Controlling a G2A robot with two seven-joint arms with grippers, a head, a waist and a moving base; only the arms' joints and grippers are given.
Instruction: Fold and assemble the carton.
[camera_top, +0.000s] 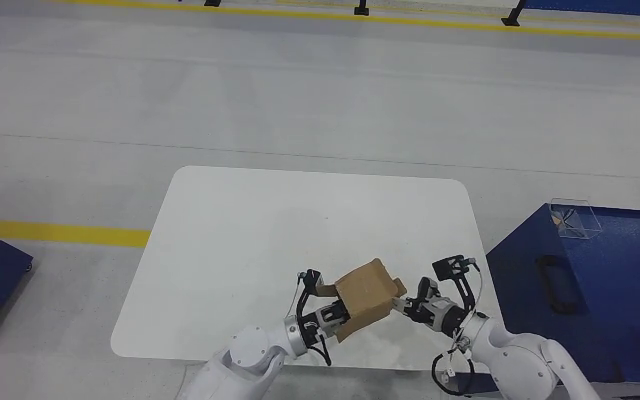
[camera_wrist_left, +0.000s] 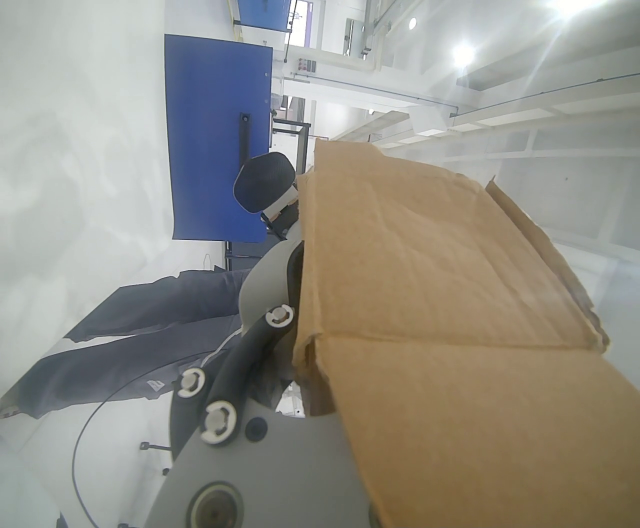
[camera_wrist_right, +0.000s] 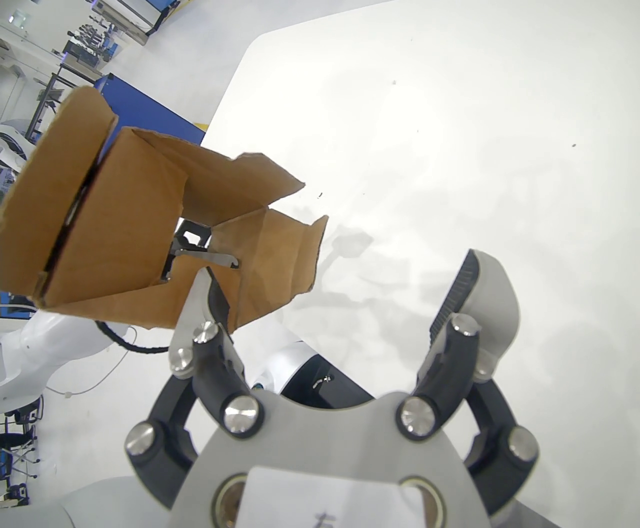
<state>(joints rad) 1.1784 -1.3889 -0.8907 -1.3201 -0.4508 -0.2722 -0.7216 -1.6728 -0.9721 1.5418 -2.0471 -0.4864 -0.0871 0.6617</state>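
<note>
Fingers (camera_wrist_right: 480, 295) of the right gripper (camera_wrist_right: 340, 272) stand wide apart, one touching or just beside a loose end flap of the brown corrugated cardboard carton (camera_top: 368, 292), the other free over the white rounded table (camera_top: 300, 220). Opposite them, the left gripper (camera_top: 326, 298) appears clamped on a carton wall, with one dark pad (camera_wrist_left: 265, 182) outside the cardboard and its partner hidden, so the half-folded carton hangs between both sets of fingers, off the table. With that single hold, a push on the flap could twist the carton loose or crease its ragged panels, and the flap might slip past the fingertip. Beyond the right fingers, well apart, stands a blue cabinet (camera_top: 560, 290) bearing a clear plastic box (camera_top: 573, 218). The flaps face the open fingers unobstructed.
</note>
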